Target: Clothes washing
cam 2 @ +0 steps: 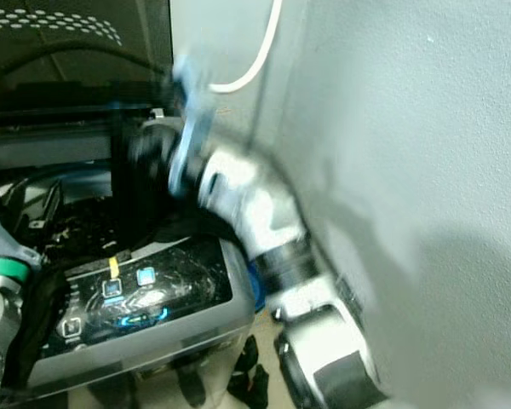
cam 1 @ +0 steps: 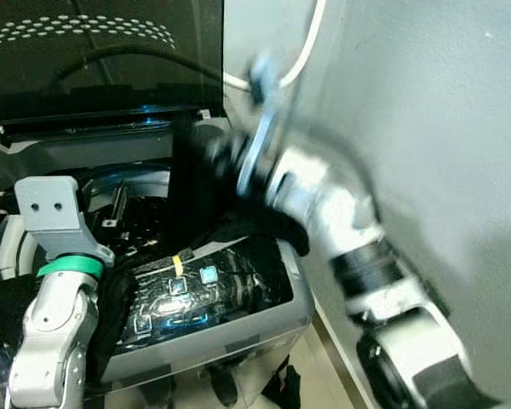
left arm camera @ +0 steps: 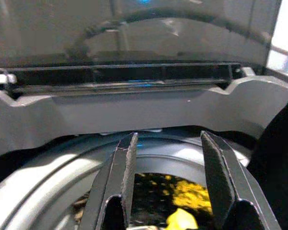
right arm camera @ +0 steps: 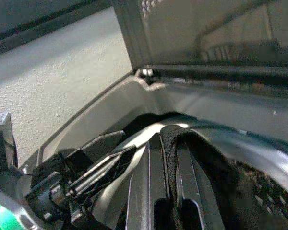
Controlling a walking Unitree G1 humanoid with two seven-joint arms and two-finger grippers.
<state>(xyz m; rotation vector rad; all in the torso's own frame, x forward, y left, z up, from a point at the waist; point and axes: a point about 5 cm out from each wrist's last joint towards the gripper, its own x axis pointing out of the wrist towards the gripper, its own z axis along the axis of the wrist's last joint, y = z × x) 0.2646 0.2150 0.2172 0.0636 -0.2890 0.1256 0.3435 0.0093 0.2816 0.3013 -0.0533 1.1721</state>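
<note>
The right gripper (right arm camera: 169, 158) reaches over the open top of the washing machine (cam 1: 238, 336), its two black fingers closed on a fold of black cloth (right arm camera: 185, 143) that loops over and between them at the rim of the drum. From the head views the right arm (cam 1: 324, 204) is blurred, stretched from the lower right across the machine's corner, and a long strip of the same dark garment hangs straight down from its end into the tub. More black fabric drapes over the front edge and spills onto the control panel (cam 1: 196, 294), where small blue-lit buttons and a yellow tag show. The left gripper (left arm camera: 168, 172) hovers above the drum (left arm camera: 48, 191) with its fingers spread apart and nothing between them; below them, inside the perforated drum, something yellow (left arm camera: 189, 199) lies among dark laundry. The left arm (cam 1: 55, 298), silver with a green ring at the wrist, rises at the machine's front left. The tinted lid (cam 1: 102, 51) stands upright behind the opening, and a white cable (cam 1: 302, 51) runs along the grey wall (cam 1: 426, 128) to the right. A piece of dark clothing lies on the floor beside the machine.
</note>
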